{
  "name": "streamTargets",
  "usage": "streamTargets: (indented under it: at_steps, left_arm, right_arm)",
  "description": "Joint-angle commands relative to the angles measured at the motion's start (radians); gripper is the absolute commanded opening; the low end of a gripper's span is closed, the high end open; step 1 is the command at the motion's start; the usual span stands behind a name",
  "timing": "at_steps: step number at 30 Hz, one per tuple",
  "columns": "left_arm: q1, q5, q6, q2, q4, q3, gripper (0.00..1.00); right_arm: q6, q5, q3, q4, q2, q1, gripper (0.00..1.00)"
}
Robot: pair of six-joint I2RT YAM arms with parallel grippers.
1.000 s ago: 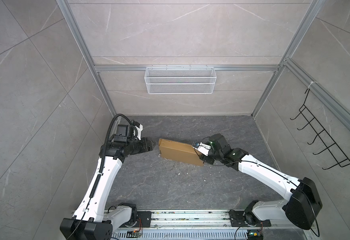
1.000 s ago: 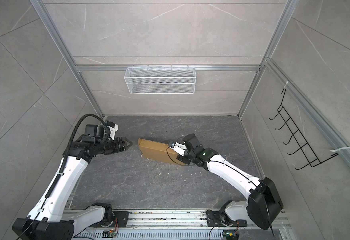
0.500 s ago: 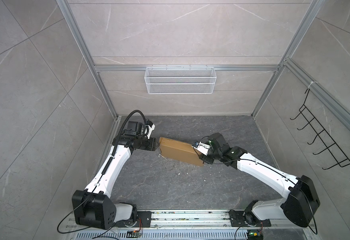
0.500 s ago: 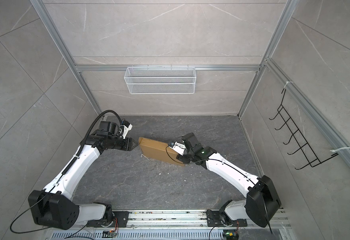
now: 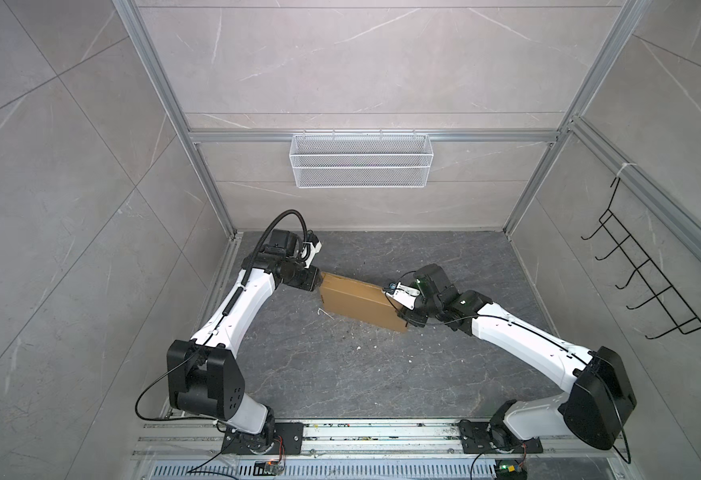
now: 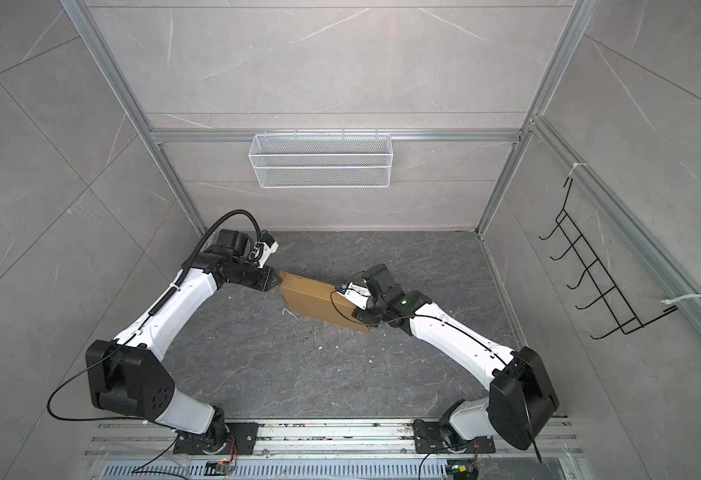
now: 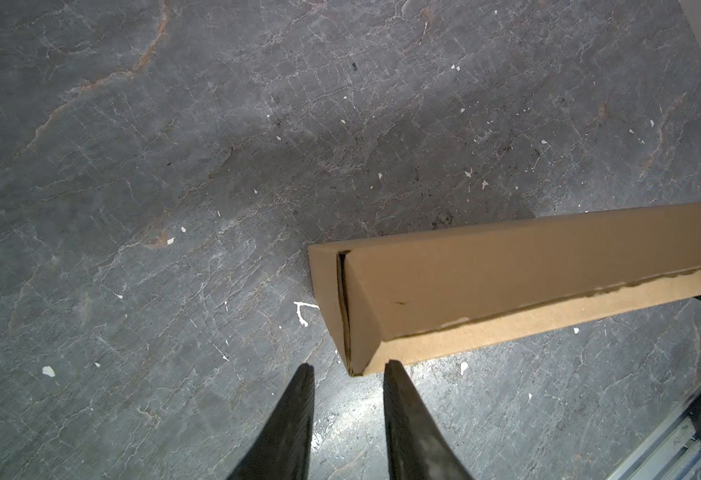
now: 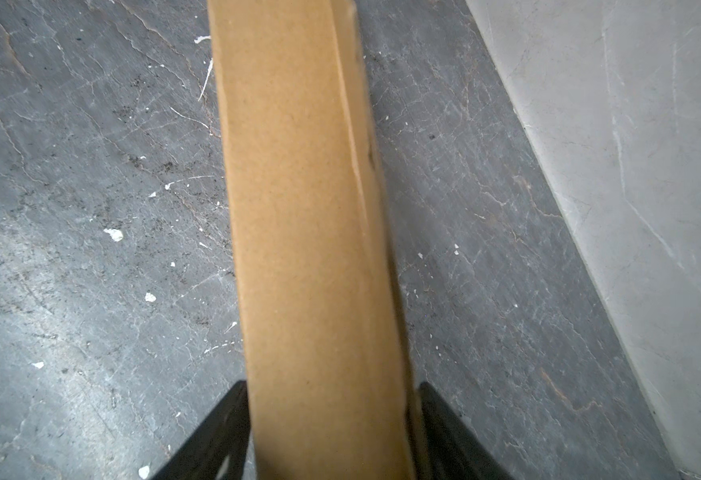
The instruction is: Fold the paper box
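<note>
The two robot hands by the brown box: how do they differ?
The right hand grips one end of the paper box, a finger on each side; the left hand holds nothing, its tips at the opposite end's corner. The right hand's fingers stand wider apart than the left hand's. Both have black tapered fingers.

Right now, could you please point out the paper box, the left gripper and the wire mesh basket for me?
paper box [image 5: 360,301]: in a top view, middle of its broad visible face.
left gripper [image 7: 348,365]: left wrist view, the gap midway between its fingertips.
wire mesh basket [image 5: 361,176]: in a top view, its front mesh wall.
</note>
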Motion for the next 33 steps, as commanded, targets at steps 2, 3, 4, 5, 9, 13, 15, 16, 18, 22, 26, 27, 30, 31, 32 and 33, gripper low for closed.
streamTargets:
  at_steps: [2,3,4,5,9,13,15,16,18,22,26,27,30,31,32,33]
  left_arm:
    - [-0.001,0.013,0.015,0.029,0.007,0.047,0.29]
    - [0.0,0.013,0.014,0.035,0.007,0.051,0.27]
    - [0.0,0.011,0.014,0.042,0.005,0.054,0.26]
    - [0.0,0.013,0.014,0.046,0.004,0.057,0.25]
    - [0.0,0.017,0.009,0.057,0.005,0.064,0.16]
    - [0.0,0.019,-0.014,0.065,0.014,0.063,0.05]
    - [-0.001,0.016,-0.026,0.073,0.013,0.064,0.03]
    - [0.0,0.011,-0.037,0.077,0.011,0.067,0.02]
    - [0.0,0.01,-0.051,0.086,0.001,0.075,0.01]
    - [0.001,0.009,-0.076,0.096,-0.018,0.102,0.06]
    - [0.004,-0.005,-0.082,0.092,-0.05,0.141,0.14]
    - [0.005,-0.005,-0.078,0.089,-0.054,0.149,0.14]
    - [0.006,-0.005,-0.068,0.091,-0.053,0.158,0.15]
    - [0.005,-0.004,-0.065,0.096,-0.054,0.16,0.15]
    - [0.006,-0.003,-0.063,0.103,-0.055,0.163,0.15]
    - [0.006,-0.004,-0.062,0.109,-0.057,0.165,0.14]
  right_arm:
    - [0.016,0.009,0.022,-0.057,0.02,0.001,0.63]
    - [0.016,0.01,0.024,-0.058,0.021,-0.001,0.63]
    - [0.016,0.01,0.025,-0.061,0.023,-0.001,0.63]
    - [0.016,0.009,0.025,-0.061,0.024,0.0,0.63]
    - [0.019,0.012,0.026,-0.06,0.024,0.0,0.63]
    - [0.037,-0.001,0.028,-0.053,0.014,-0.004,0.66]
    - [0.045,-0.01,0.031,-0.053,0.008,-0.007,0.66]
    - [0.048,-0.013,0.033,-0.051,0.004,-0.009,0.66]
    - [0.054,-0.018,0.036,-0.052,0.0,-0.013,0.66]
    - [0.057,-0.024,0.043,-0.056,0.003,-0.015,0.66]
    - [0.049,-0.024,0.049,-0.068,0.026,-0.015,0.65]
    - [0.047,-0.024,0.049,-0.07,0.031,-0.016,0.64]
    - [0.045,-0.022,0.047,-0.067,0.038,-0.017,0.64]
    - [0.046,-0.022,0.046,-0.067,0.038,-0.015,0.64]
    - [0.047,-0.024,0.046,-0.065,0.039,-0.016,0.64]
    - [0.047,-0.024,0.045,-0.066,0.04,-0.015,0.63]
